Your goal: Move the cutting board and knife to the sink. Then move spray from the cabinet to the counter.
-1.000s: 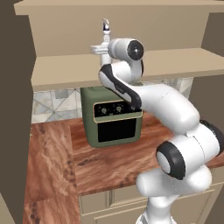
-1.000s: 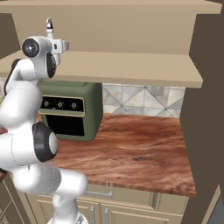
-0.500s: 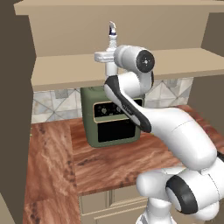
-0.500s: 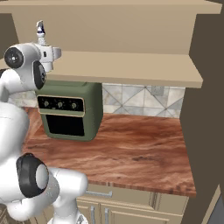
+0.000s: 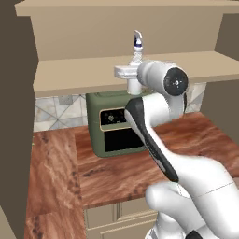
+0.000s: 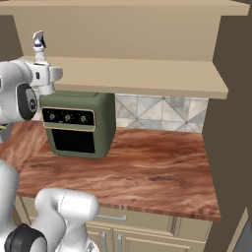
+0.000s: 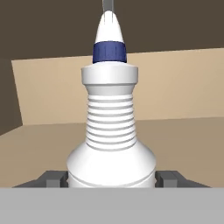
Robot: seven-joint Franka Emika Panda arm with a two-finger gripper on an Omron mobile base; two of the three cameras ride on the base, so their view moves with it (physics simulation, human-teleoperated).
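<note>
While one cabinet (image 5: pixel 93 77) is seen above one surface (image 6: pixel 147 167), the lower body of the single spray (image 7: pixel 111 131), upright in the air in front of the cabinet shelf, is cut off; the pincer (image 7: pixel 111 178) stands wide, one finger flanking each side, holding it.

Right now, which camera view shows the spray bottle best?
The hand view: the spray stands upright and close between the gripper's finger tips. The left base view and right base view show its top above the hand and its lower body below it, in front of the cabinet shelf.

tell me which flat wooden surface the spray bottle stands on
None: the gripper holds it in the air, off the pale tan cabinet shelf and above the red-brown counter.
</note>
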